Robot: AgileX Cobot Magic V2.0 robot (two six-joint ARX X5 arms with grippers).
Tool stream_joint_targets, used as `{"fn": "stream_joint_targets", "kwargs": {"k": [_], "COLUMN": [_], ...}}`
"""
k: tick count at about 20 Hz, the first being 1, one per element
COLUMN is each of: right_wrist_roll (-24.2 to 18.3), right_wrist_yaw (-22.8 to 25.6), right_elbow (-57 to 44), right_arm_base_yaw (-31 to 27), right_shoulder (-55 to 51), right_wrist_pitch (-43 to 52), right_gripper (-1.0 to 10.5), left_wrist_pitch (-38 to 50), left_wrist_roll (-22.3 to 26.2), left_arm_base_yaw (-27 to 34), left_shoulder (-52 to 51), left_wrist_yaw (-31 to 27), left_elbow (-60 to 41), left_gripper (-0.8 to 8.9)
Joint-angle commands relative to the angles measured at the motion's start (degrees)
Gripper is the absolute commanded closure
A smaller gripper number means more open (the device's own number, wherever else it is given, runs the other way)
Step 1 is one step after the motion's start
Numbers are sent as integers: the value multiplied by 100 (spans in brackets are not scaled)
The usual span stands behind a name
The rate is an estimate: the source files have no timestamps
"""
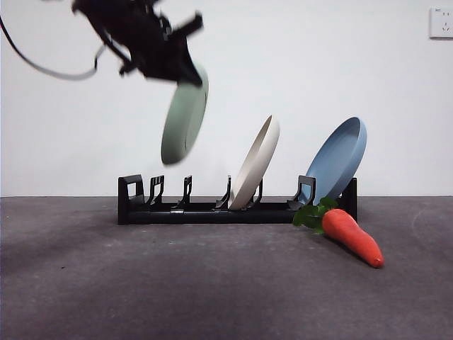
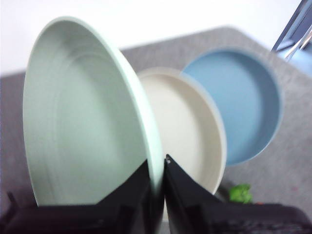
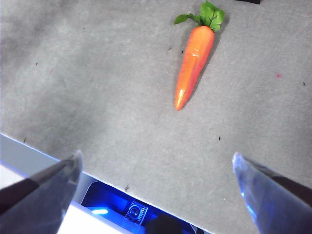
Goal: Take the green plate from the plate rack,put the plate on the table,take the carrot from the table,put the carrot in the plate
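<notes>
My left gripper (image 1: 185,76) is shut on the rim of the green plate (image 1: 184,120) and holds it tilted in the air above the left part of the plate rack (image 1: 212,209). In the left wrist view the jaws (image 2: 157,175) pinch the green plate's edge (image 2: 83,117). The carrot (image 1: 350,234) lies on the table (image 1: 177,283) in front of the rack's right end, leaves toward the rack. It also shows in the right wrist view (image 3: 194,61). My right gripper (image 3: 156,168) is open and empty, near the table's edge, apart from the carrot.
A cream plate (image 1: 256,161) and a blue plate (image 1: 338,157) lean in the rack's middle and right slots; both show in the left wrist view, cream (image 2: 187,126) and blue (image 2: 239,102). A wall socket (image 1: 440,23) is on the wall at the top right.
</notes>
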Motion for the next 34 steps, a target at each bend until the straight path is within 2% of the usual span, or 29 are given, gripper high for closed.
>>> {"fn": "stream_joint_targets", "kwargs": {"k": [1, 3, 6, 10, 12, 14, 17, 20, 24, 29, 31, 34], "right_wrist_roll": [20, 22, 22, 22, 44, 42, 42, 46, 66, 68, 68, 66], "right_wrist_yaw": [-9, -9, -7, -7, -7, -7, -7, -7, -7, -7, -7, -4], "right_elbow": [9, 9, 9, 9, 9, 9, 9, 9, 9, 9, 9, 9], "right_arm_base_yaw": [13, 13, 13, 13, 13, 13, 13, 13, 13, 13, 13, 13], "right_shoulder": [-9, -9, -9, -9, -11, -9, -9, -9, -9, -9, -9, -9], "right_wrist_pitch": [20, 20, 22, 22, 24, 24, 24, 24, 24, 22, 22, 24], "right_gripper": [380, 380, 380, 380, 380, 380, 380, 380, 380, 380, 380, 380], "left_wrist_pitch": [-267, -748, -1895, -3539, -3960, -3926, -3414, -2428, -1556, -1158, -1143, -1239], "left_wrist_roll": [57, 291, 1054, 1963, 2138, 2149, 2133, 2341, 2771, 3193, 3180, 2879], "left_arm_base_yaw": [-13, -83, -396, -1360, -1958, -2533, -3187, -3519, -3923, -4127, -4135, -4133], "left_shoulder": [-404, -887, -1637, -2076, -2074, -2074, -2017, -1853, -1353, -332, -37, 120], "left_wrist_yaw": [24, 24, -210, -1322, -1963, -2332, -3206, -3333, -3888, -3928, -3923, -3759], "left_elbow": [96, 96, 96, 94, -22, -350, -1237, -2236, -3001, -3045, -3045, -3045], "left_gripper": [822, 822, 820, 819, 819, 819, 819, 819, 819, 819, 820, 797]}}
